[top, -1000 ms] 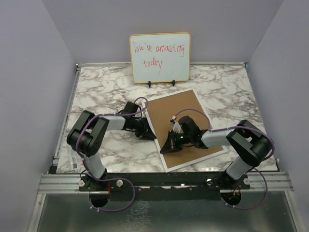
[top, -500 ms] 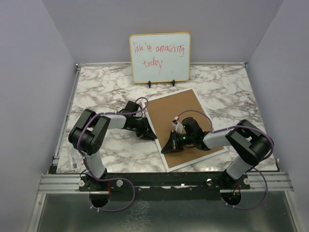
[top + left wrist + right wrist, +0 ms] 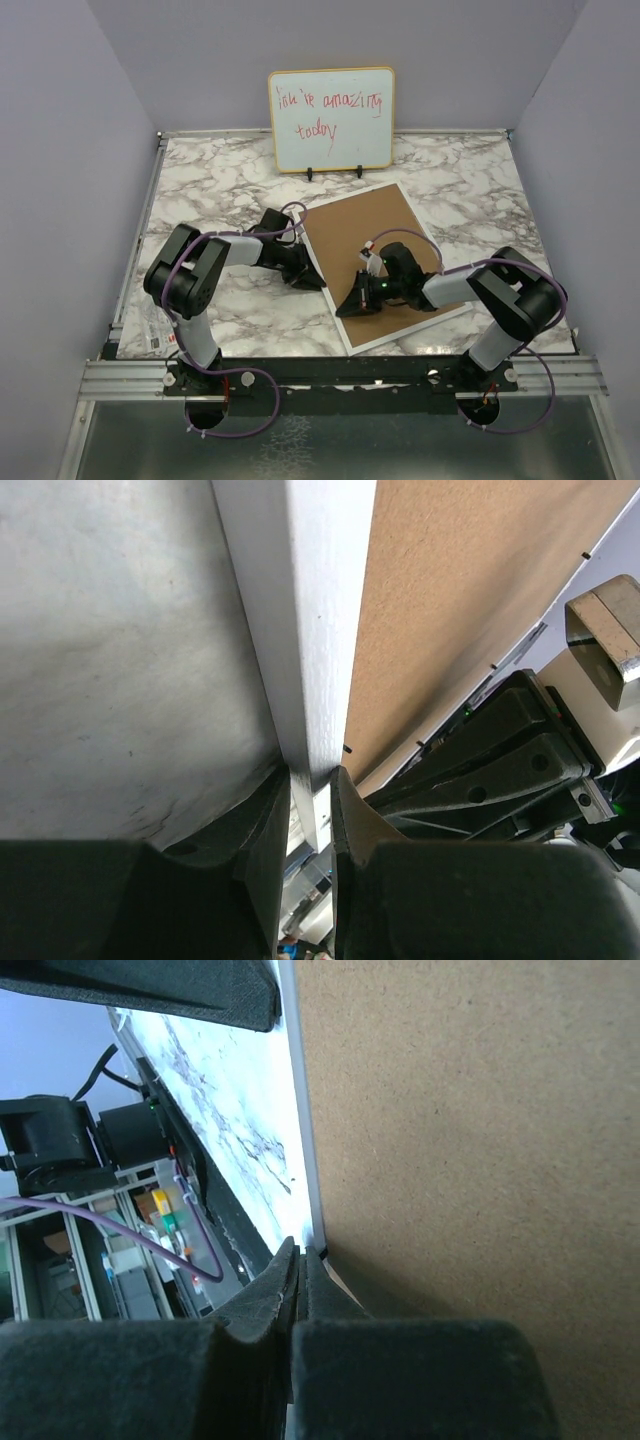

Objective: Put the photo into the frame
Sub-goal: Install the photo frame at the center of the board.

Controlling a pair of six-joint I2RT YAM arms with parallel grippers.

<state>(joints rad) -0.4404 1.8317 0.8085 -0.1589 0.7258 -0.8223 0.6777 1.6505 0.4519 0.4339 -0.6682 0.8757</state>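
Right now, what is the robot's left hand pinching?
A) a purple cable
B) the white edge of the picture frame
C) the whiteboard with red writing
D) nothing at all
B: in the left wrist view, the left gripper has one finger on each side of the white rim of the frame, right next to the brown backing board.

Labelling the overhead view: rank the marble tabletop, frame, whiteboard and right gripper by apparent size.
1. marble tabletop
2. frame
3. whiteboard
4. right gripper
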